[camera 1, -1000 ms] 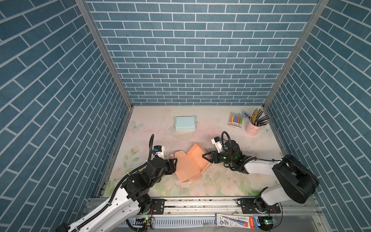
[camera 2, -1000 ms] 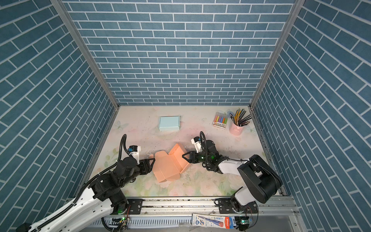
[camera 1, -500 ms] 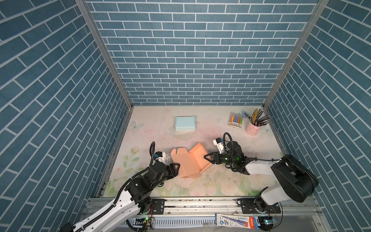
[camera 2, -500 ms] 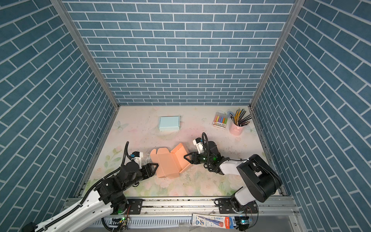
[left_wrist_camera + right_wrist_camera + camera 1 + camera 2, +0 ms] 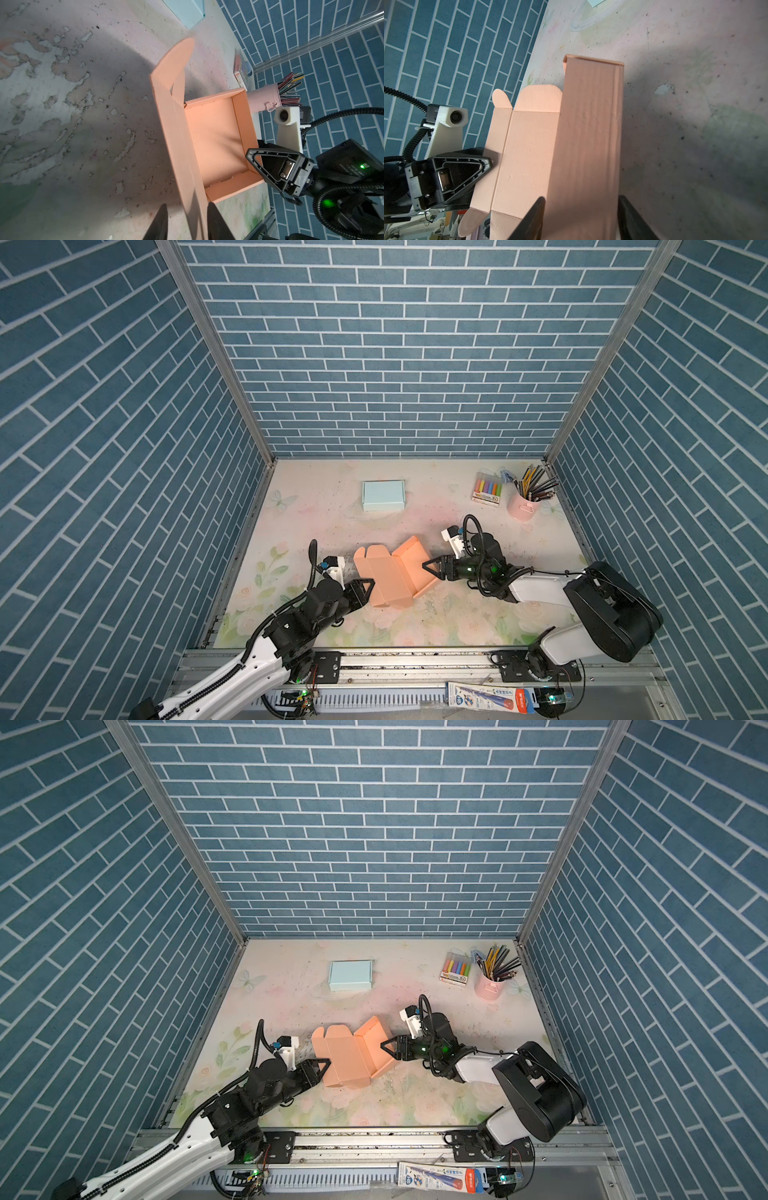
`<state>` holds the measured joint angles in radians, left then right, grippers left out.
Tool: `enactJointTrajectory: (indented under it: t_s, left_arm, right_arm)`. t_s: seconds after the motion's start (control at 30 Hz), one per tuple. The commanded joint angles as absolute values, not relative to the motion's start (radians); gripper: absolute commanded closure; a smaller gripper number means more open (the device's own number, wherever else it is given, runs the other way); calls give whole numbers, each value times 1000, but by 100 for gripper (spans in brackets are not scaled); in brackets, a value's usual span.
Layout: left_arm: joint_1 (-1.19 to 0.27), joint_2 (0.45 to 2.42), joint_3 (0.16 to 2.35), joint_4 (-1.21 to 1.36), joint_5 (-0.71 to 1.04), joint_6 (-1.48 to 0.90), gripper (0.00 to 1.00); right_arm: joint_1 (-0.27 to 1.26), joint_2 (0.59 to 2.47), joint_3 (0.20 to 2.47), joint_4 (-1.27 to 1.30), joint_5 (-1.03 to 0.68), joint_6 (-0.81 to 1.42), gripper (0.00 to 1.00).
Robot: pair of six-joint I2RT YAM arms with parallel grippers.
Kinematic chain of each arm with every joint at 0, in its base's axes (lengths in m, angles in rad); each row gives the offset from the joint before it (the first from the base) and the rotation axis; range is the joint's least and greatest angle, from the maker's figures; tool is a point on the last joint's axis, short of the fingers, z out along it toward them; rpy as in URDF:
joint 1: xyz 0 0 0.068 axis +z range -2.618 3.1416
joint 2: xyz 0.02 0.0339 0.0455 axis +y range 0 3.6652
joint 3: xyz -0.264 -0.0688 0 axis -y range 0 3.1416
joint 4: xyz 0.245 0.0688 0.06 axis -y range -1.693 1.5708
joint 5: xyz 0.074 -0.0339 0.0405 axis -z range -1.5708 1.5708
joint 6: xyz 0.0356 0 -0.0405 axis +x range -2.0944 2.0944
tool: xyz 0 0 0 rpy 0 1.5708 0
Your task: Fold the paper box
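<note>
The orange paper box [image 5: 390, 572] [image 5: 353, 1052] lies half folded at the table's middle, its lid spread toward the left. My left gripper [image 5: 370, 585] [image 5: 326, 1063] is at the lid's near-left edge. In the left wrist view it [image 5: 187, 204] straddles the lid panel [image 5: 178, 128]: one finger touches the panel, the other stands a little off it. My right gripper [image 5: 428, 568] [image 5: 386, 1048] is at the tray's right wall. In the right wrist view it [image 5: 581, 197] is shut on the box [image 5: 587, 135], whose wall fills the span between the fingers.
A light blue closed box [image 5: 382, 494] lies at the back middle. A marker pack [image 5: 487, 489] and a pink cup of pencils [image 5: 524, 502] stand at the back right. Blue brick walls enclose three sides, and a metal rail [image 5: 415, 664] runs along the front.
The box has turned, its lid swinging up. My left gripper has come in at the lid's edge and its jaws have narrowed around it. The right gripper has barely moved.
</note>
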<state>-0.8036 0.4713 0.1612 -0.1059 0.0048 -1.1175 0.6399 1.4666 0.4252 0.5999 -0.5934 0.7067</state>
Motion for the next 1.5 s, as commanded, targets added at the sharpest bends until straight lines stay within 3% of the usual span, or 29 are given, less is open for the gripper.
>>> enactJointTrajectory:
  t_s: [0.0,0.43,0.63,0.93,1.2,1.33,1.47]
  left_arm:
    - [-803,469,159,-88,-6,-1129,71]
    - [-803,487,182,-95,-7,-1113,86]
    - [-802,485,191,-100,-5,-1113,91]
    - [-803,546,293,-182,-10,-1039,93]
    - [-791,684,501,-339,36,-855,95]
    - [-790,752,620,-423,72,-750,95]
    - [-790,828,756,-535,125,-631,95]
  right_arm:
    - [636,1433,410,563,-575,683,44]
    - [635,1378,419,483,-549,646,43]
    - [648,1313,434,381,-497,616,38]
    - [689,1012,317,229,-326,621,29]
    - [692,837,376,108,-192,500,29]
    - [690,866,441,164,-229,410,28]
    - [691,911,488,284,-370,327,29]
